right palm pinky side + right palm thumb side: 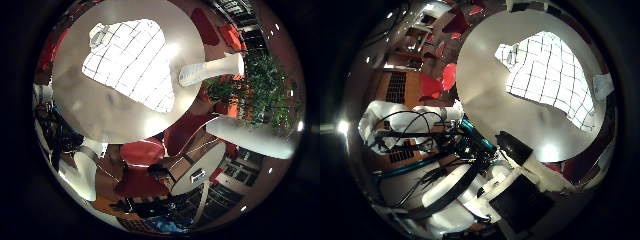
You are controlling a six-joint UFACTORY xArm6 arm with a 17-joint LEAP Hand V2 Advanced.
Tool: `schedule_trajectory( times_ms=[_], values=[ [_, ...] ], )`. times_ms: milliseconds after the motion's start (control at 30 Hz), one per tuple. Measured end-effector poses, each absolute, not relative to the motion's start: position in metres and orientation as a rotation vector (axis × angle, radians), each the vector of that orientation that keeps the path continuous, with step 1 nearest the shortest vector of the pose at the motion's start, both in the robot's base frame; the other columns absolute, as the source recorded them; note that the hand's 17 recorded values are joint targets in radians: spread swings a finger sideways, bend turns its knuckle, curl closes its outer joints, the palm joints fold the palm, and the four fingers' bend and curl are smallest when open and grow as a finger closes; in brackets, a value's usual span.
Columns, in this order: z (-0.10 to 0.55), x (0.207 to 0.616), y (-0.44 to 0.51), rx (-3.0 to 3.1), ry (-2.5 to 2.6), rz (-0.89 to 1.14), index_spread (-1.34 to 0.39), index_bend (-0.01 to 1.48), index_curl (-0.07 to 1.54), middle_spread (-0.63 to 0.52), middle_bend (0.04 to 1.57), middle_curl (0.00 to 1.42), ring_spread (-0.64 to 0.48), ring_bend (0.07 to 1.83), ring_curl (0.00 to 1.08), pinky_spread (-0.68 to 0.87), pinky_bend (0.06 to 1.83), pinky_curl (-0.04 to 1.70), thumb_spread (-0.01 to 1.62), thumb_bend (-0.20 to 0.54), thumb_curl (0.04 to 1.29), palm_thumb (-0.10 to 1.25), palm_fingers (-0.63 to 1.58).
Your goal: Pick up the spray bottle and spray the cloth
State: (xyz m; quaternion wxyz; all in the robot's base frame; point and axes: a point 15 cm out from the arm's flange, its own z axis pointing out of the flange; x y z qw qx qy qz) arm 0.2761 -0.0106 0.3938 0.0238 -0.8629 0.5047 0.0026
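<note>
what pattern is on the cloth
White with a dark grid check; the cloth shows best in the thumb side palm view.

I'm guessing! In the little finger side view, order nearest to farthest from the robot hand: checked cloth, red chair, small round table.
1. checked cloth, on the big table.
2. red chair, beside that table's edge.
3. small round table, beyond the chair.

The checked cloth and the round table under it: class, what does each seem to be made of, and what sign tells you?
Checked cloth: looks like soft woven fabric, white with a dark grid, matt; its edges lie uneven and rumpled. Round table: a smooth, hard, pale top, perhaps laminate or painted wood; it shows bright glare spots, so the finish is somewhat glossy.
</note>
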Motion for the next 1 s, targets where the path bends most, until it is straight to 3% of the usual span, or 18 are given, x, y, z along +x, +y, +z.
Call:
schedule_trajectory(
  times_ms=[1000],
  values=[
    [0.390,0.254,-0.182,-1.771,1.880,0.029,-0.29,0.16,0.27,0.08,0.22,0.35,0.22,0.34,0.26,0.45,0.33,0.30,1.06,-0.018,0.36,0.71,0.26]
  ],
)
